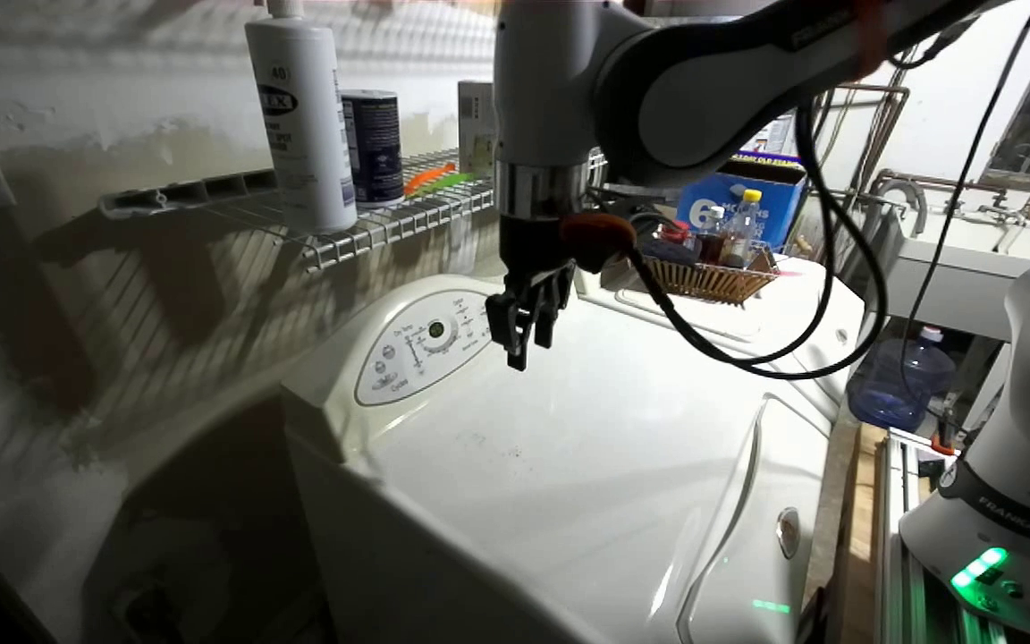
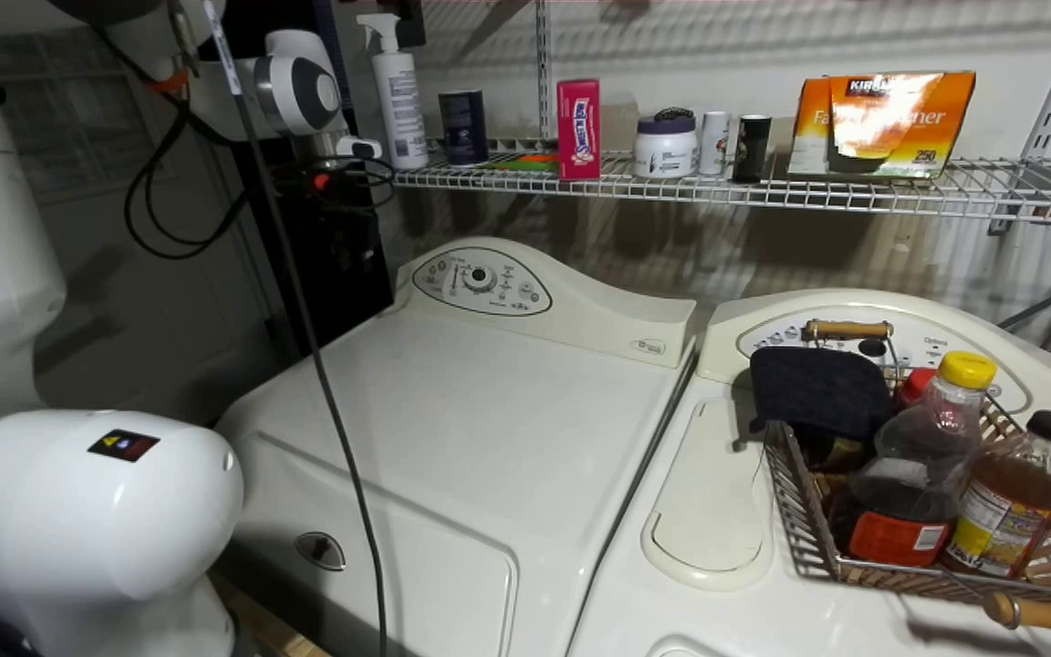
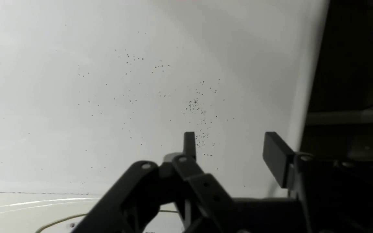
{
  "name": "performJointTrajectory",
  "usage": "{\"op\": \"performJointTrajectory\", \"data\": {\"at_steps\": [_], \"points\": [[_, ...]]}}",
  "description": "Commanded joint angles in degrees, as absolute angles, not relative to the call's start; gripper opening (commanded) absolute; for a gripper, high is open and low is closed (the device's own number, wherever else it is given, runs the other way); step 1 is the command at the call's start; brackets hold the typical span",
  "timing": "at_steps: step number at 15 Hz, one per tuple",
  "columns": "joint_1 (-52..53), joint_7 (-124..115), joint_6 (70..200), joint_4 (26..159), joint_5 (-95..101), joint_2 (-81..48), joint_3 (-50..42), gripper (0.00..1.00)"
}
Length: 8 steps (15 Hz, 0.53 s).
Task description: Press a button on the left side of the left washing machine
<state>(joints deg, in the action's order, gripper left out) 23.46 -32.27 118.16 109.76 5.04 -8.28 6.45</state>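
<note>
The left washing machine (image 1: 586, 429) is large, glossy and white, with a smooth top; it also shows in an exterior view (image 2: 452, 392) and fills much of the wrist view (image 3: 76, 123). Its oval control panel (image 1: 399, 335) has a dark-centred dial (image 1: 436, 330) and small round buttons (image 1: 383, 360) at its left end. The panel also shows in an exterior view (image 2: 525, 285); only its edge (image 3: 57, 228) shows low in the wrist view. My gripper (image 1: 530, 349) hangs above the machine's top, in front of the panel. The wrist view shows its fingers (image 3: 228, 150) apart and empty.
A wire shelf (image 1: 390, 234) with a spray bottle (image 2: 400, 109), cans and boxes runs above the panel. A second white appliance (image 2: 617, 602) stands alongside, carrying a basket (image 2: 890, 577) of bottles. A black cable (image 2: 325, 383) hangs across an exterior view.
</note>
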Motion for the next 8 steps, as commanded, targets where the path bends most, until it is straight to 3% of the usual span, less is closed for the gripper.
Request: {"op": "performJointTrajectory", "data": {"at_steps": [1,3,5,6,8], "points": [[21.6,-41.5,125.1,122.3,6.5,5.4,9.7,0.88],[20.4,-45.4,127.5,126.0,9.4,11.2,11.6,0.99],[18.6,-45.7,129.3,129.2,12.4,16.4,13.8,1.00],[18.1,-43.3,126.0,123.0,8.8,9.8,14.2,0.97],[17.0,-43.4,126.9,126.1,9.5,14.4,15.5,1.00]]}}
